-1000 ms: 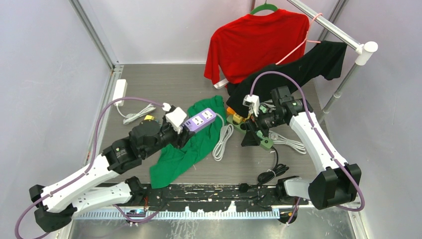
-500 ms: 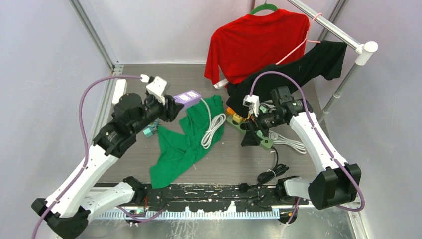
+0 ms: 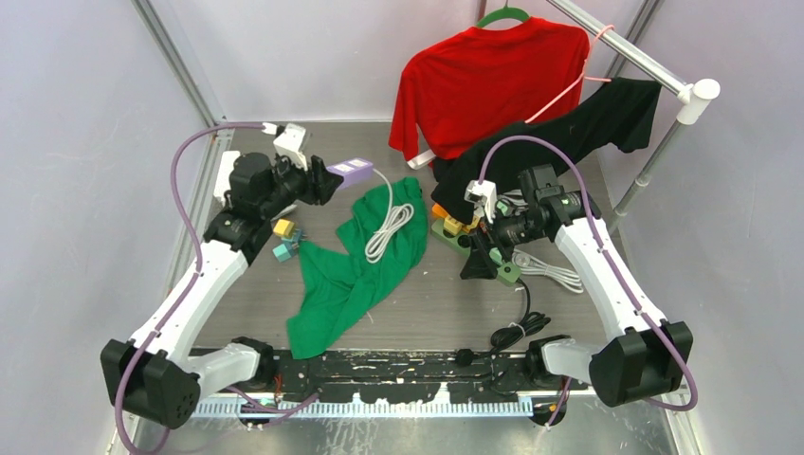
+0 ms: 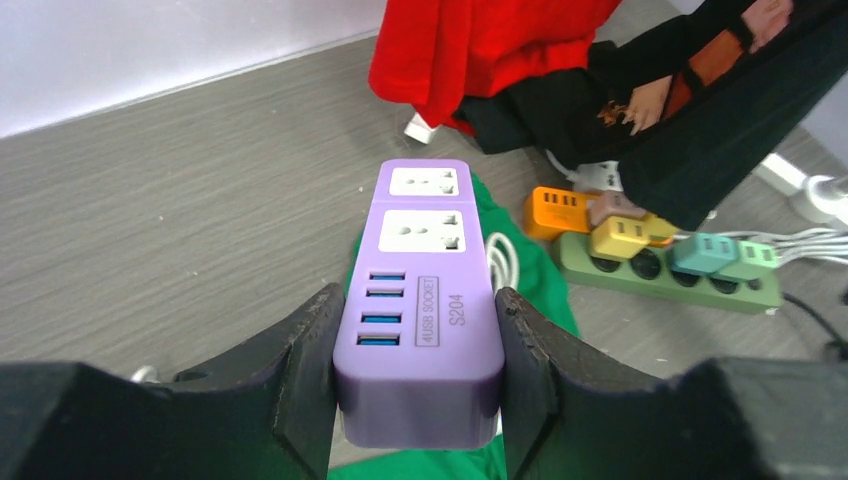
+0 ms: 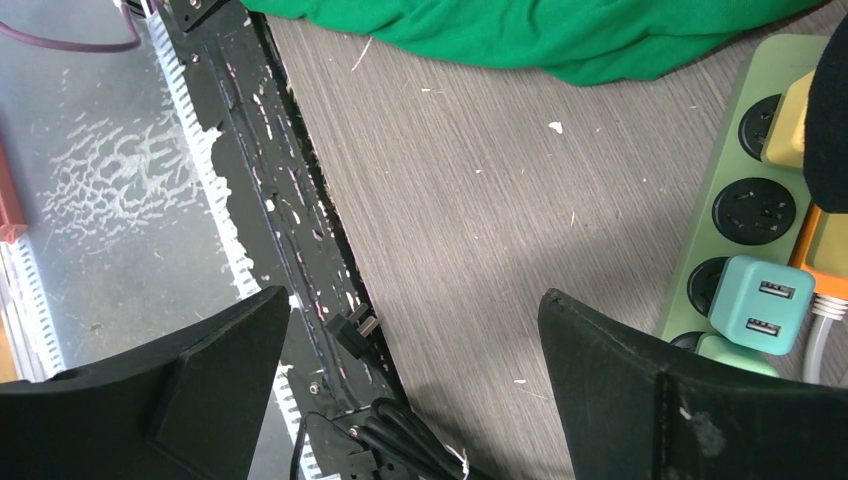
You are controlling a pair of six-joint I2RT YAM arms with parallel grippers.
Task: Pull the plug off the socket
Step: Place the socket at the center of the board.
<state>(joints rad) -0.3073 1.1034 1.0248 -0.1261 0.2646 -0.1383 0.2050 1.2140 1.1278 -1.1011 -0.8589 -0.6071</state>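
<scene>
Clamping a purple socket strip (image 3: pixel 356 172) by its long sides, the left gripper (image 3: pixel 330 180) sits in the upper left of the overhead view, its jaws narrowed onto the strip's body and holding it raised off the table (image 3: pixel 436 308). In the left wrist view the strip fills the lower middle of the frame, with four blue USB ports nearest the camera and two white outlets beyond them, and nothing is plugged into either outlet. A white cable (image 3: pixel 384 227) runs from the strip's far end and hangs in loops above a crumpled green cloth (image 3: pixel 346 280) at the centre of the table. The right gripper (image 5: pixel 410 310) hangs right of centre in the overhead view, its jaws spread wide and holding nothing, with bare tabletop between them. Just beside it, at the right edge of the right wrist view, lies a green socket strip (image 5: pixel 725 165) that carries a teal plug (image 5: pixel 760 305); the left wrist view shows an orange plug (image 4: pixel 560 208) and a yellow plug (image 4: pixel 620 238) seated further along the same strip. A black garment (image 3: pixel 569 133) drapes over that strip's far end, and a red shirt (image 3: pixel 488 81) hangs from a rail (image 3: pixel 626 47) at the top of the frame. Two small blocks (image 3: pixel 283 227), one yellow and one teal, rest on the table under the left arm.
</scene>
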